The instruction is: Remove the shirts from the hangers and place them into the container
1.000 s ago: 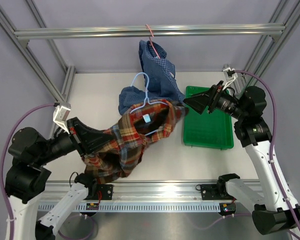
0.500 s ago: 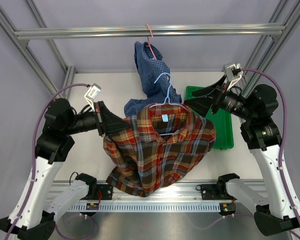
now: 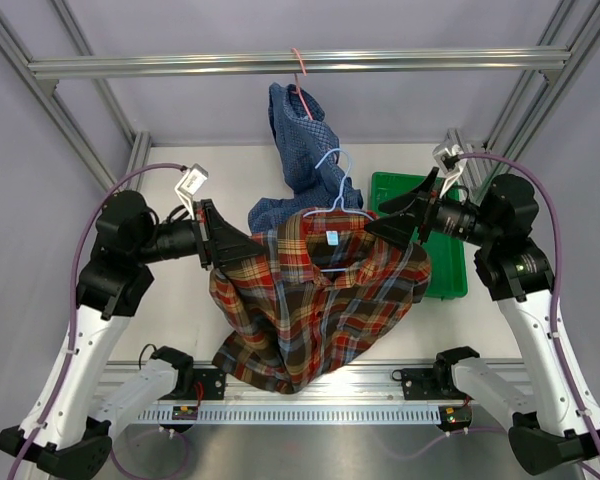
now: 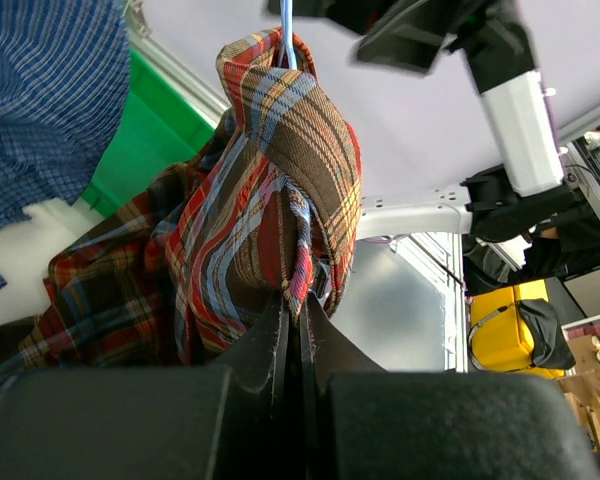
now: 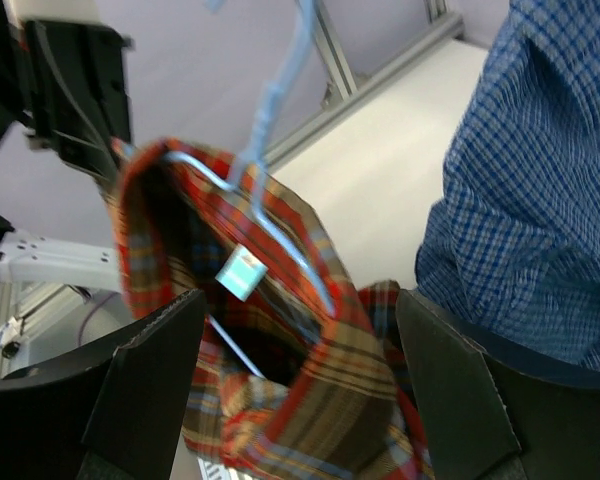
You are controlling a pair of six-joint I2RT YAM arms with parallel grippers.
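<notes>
The red-brown plaid shirt (image 3: 320,300) hangs in the air on the light blue hanger (image 3: 332,185). My left gripper (image 3: 225,255) is shut on a fold of the shirt's left shoulder (image 4: 298,300). My right gripper (image 3: 395,222) is open at the shirt's right shoulder. In the right wrist view its jaws (image 5: 300,300) stand wide apart, with the plaid collar (image 5: 320,400) and the hanger wire (image 5: 270,110) between them, untouched. The blue shirt (image 3: 305,135) hangs on the pink hanger (image 3: 300,68) from the top rail. The green container (image 3: 445,265) lies at the right, partly hidden by the plaid shirt.
An aluminium frame rail (image 3: 180,66) crosses the back, with sloping struts on both sides. The blue shirt's lower part (image 3: 270,212) rests on the white table behind the plaid shirt. The plaid shirt's hem hangs down to the front rail (image 3: 380,375).
My left arm has moved the plaid shirt sideways and it now hangs spread out. My right gripper is now at the shirt's right shoulder, still open.
</notes>
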